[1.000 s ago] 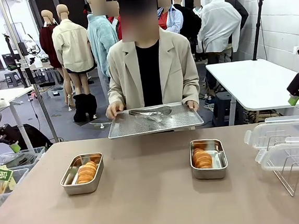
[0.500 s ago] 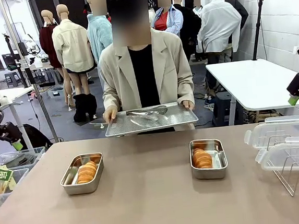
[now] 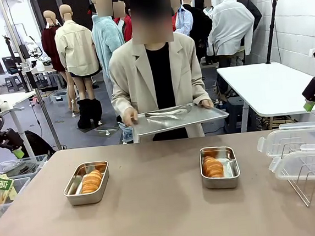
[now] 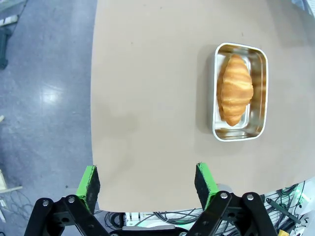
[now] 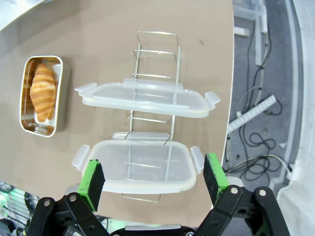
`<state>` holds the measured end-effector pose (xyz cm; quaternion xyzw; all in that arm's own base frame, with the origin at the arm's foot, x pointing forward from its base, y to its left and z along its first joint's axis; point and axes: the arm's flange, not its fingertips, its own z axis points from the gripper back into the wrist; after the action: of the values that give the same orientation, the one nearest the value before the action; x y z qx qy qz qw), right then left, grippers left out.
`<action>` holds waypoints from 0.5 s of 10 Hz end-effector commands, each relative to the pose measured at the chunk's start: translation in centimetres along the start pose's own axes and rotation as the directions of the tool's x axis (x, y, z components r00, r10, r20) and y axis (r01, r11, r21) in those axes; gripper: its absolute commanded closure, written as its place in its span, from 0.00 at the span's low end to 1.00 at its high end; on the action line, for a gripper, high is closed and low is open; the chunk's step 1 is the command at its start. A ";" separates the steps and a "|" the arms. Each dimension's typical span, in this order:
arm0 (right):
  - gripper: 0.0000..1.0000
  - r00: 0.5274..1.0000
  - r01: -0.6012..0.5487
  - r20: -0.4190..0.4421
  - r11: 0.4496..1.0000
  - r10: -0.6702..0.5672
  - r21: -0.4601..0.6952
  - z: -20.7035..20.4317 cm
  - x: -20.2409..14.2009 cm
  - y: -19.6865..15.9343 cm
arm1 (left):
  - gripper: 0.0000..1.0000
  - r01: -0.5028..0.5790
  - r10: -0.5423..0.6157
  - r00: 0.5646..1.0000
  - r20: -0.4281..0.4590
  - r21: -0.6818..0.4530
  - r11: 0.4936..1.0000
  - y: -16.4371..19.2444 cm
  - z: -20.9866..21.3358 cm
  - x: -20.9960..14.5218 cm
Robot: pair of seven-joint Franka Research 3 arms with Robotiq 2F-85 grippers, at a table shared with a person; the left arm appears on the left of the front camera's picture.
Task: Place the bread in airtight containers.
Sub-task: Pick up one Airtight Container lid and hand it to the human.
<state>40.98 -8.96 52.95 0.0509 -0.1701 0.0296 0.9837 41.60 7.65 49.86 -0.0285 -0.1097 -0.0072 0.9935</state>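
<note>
Front view: a wide tan-brown table (image 3: 155, 223) runs across the foreground, with a person (image 3: 159, 73) in a beige blazer standing at its far side.
Tray: the person holds a large flat perforated steel tray (image 3: 201, 117) in both hands, tilted, above and behind the far edge of the table.
Rack: a thin wire rack (image 3: 313, 186) stands on the robot's right end of the table.
Lids: two clear white-rimmed plastic lids (image 5: 147, 98) lie on the rack, one behind the other, well apart from both tins.
Left gripper: in the left wrist view the left gripper (image 4: 146, 169) hangs over the near table edge, green pads spread wide, nothing between them.
Right gripper: in the right wrist view the right gripper (image 5: 152, 162) hovers above the nearer lid, jaws wide apart and empty.
Left container: a small rectangular shiny stainless-steel tin (image 3: 86, 200) sits uncovered on the robot's left half of the table.
Right container: a matching steel tin (image 3: 221, 184) sits uncovered right of centre, near the rack.
Bread: one golden-brown ridged croissant (image 3: 91, 182) lies lengthwise in the left tin; a second croissant (image 3: 212, 167) lies in the right tin.
Tongs: metal tongs (image 3: 168, 112) rest on the held tray.
</note>
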 end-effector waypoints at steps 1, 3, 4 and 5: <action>0.00 1.000 -0.007 0.001 1.000 0.007 -0.002 0.0 0.0 0.0 | 0.00 -0.016 0.016 1.000 0.012 0.008 1.000 0.1 0.1 -0.1; 0.00 1.000 -0.007 0.001 1.000 0.007 -0.002 0.0 0.0 0.0 | 0.00 -0.016 0.016 1.000 0.012 0.008 1.000 0.1 0.1 -0.1; 0.00 1.000 -0.007 0.001 1.000 0.007 -0.002 0.0 0.0 0.0 | 0.00 -0.016 0.016 1.000 0.012 0.008 1.000 0.1 0.1 -0.1; 0.00 1.000 -0.007 0.001 1.000 0.007 -0.002 0.0 0.0 0.0 | 0.00 -0.016 0.016 1.000 0.012 0.008 1.000 0.1 0.1 -0.1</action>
<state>40.98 -8.96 52.95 0.0509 -0.1701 0.0296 0.9837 41.60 7.65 49.86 -0.0285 -0.1097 -0.0072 0.9935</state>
